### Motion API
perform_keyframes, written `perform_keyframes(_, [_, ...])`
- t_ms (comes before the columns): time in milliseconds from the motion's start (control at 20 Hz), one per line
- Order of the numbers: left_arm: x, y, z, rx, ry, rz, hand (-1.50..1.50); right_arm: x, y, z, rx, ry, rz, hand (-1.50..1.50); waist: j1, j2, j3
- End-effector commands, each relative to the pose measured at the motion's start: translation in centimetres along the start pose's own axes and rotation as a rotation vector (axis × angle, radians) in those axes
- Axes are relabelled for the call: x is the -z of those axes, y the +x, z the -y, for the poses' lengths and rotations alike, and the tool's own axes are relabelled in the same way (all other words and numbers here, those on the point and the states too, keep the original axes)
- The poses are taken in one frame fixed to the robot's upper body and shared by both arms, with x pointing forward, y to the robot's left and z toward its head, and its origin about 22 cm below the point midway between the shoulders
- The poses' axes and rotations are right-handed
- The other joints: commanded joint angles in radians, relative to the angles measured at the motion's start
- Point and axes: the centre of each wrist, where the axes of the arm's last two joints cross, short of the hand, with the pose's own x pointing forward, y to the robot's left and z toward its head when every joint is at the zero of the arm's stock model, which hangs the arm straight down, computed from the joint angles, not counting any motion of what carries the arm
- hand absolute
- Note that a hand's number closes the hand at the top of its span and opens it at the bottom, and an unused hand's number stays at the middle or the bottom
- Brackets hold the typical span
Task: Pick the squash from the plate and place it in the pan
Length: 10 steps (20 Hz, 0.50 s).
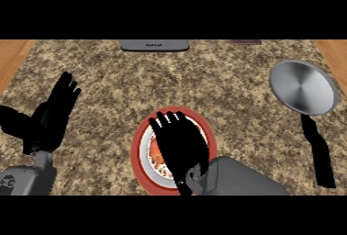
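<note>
one red-rimmed plate [139, 153] is sitting on the speckled counter [203, 78], one grey pan [304, 86] with a black handle lying well apart at the right. the right hand [177, 142] is hovering over the plate, fingers straight and spread, hiding the squash. the left hand [53, 114] is resting open at the left
</note>
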Motion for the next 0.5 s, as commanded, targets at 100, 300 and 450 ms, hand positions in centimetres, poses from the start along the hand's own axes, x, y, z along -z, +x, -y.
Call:
perform_keyframes(100, [0.1, -1.7, 0.9, -0.007, 0.005, -0.004, 0.00, -1.2, 3.0, -0.4, -0.089, -0.016, -0.101, -1.50, -0.005, 0.000, 0.000])
perform_keyframes(300, [0.8, -0.2, -0.8, -0.003, -0.020, -0.015, 0.00, 1.7, 4.1, -0.7, -0.079, -0.018, -0.068, -1.50, 0.008, 0.002, 0.000])
perform_keyframes(450, [0.0, 0.9, 0.9, -0.006, -0.020, 0.002, 0.00, 2.7, 3.7, -2.1, -0.081, 0.033, -0.119, -1.50, 0.009, 0.001, 0.001])
